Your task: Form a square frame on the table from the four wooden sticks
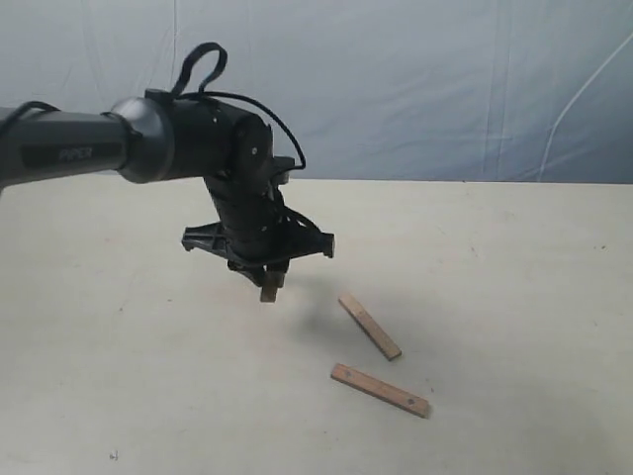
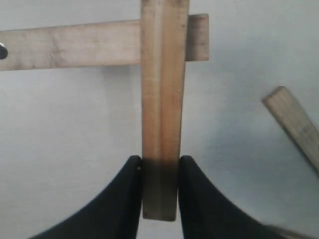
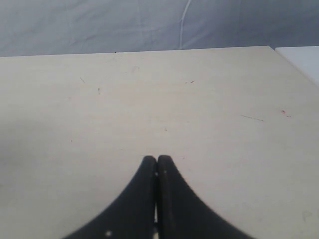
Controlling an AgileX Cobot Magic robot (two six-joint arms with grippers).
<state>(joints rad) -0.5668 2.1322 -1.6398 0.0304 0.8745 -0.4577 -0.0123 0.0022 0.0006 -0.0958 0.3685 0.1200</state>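
Observation:
My left gripper (image 1: pixel 269 280) hangs above the table (image 1: pixel 514 257), shut on the end of one wooden stick (image 1: pixel 268 291). In the left wrist view that held stick (image 2: pixel 160 99) runs straight out from between the black fingers (image 2: pixel 124 199). Two more sticks lie flat on the table to the right of it, one slanted (image 1: pixel 370 326) and one nearer the front with small dark holes (image 1: pixel 381 390). The left wrist view shows a stick (image 2: pixel 89 46) crossing behind the held one and another (image 2: pixel 295 125) off to the side. The crossing stick is the fourth, hidden by the arm in the exterior view. My right gripper (image 3: pixel 157 162) is shut on nothing over bare table (image 3: pixel 199 99).
A blue-grey fabric backdrop (image 1: pixel 415 79) hangs behind the table's far edge. The left arm's dark body (image 1: pixel 89 148) reaches in from the left. A white surface (image 3: pixel 304 57) adjoins the table's far corner in the right wrist view.

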